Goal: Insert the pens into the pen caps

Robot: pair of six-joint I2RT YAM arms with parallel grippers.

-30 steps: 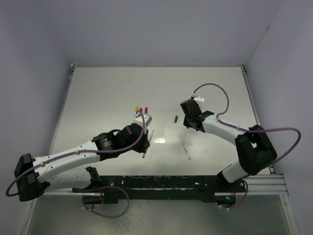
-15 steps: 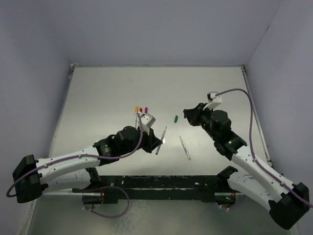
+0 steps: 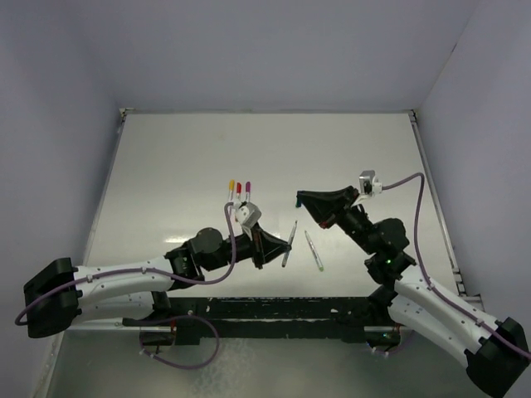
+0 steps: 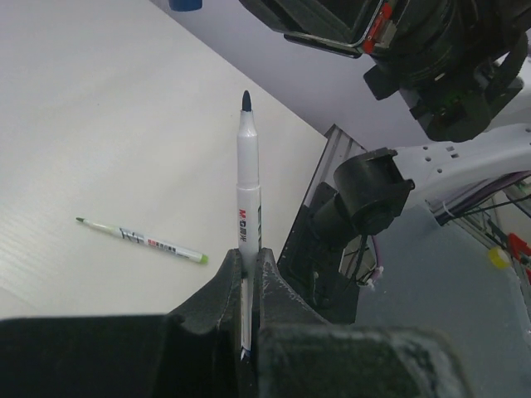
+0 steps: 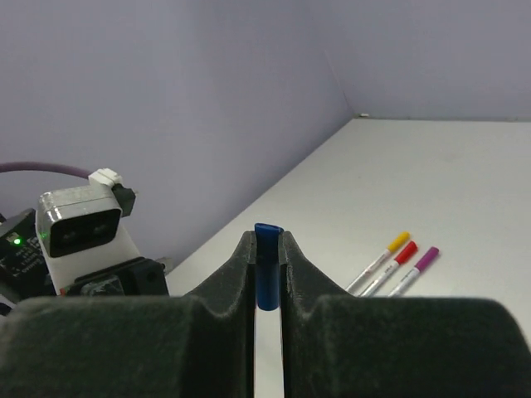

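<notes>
My left gripper [image 3: 282,245] [image 4: 248,257] is shut on a white pen [image 4: 248,191] [image 3: 289,242] and holds it clear of the table, its bare dark-blue tip [image 4: 246,100] pointing away from the jaws. To its upper right my right gripper [image 3: 301,199] [image 5: 266,240] is shut on a small blue pen cap [image 5: 267,267] [image 4: 185,4], a short way from the pen's tip. A pen with a green tip [image 3: 314,250] [image 4: 141,240] lies uncapped on the table between the arms. Three pens with yellow [image 5: 390,251], red [image 5: 400,259] and purple [image 5: 420,264] caps on lie side by side.
The capped pens [image 3: 239,189] lie on the white table [image 3: 182,157], just behind the left wrist. Violet walls close in the table at the back and both sides. The black base rail [image 3: 274,308] runs along the near edge.
Both arms have swung toward the middle. The left gripper carried its pen to the right, and the right gripper came up and left with the blue cap, now facing the pen.
</notes>
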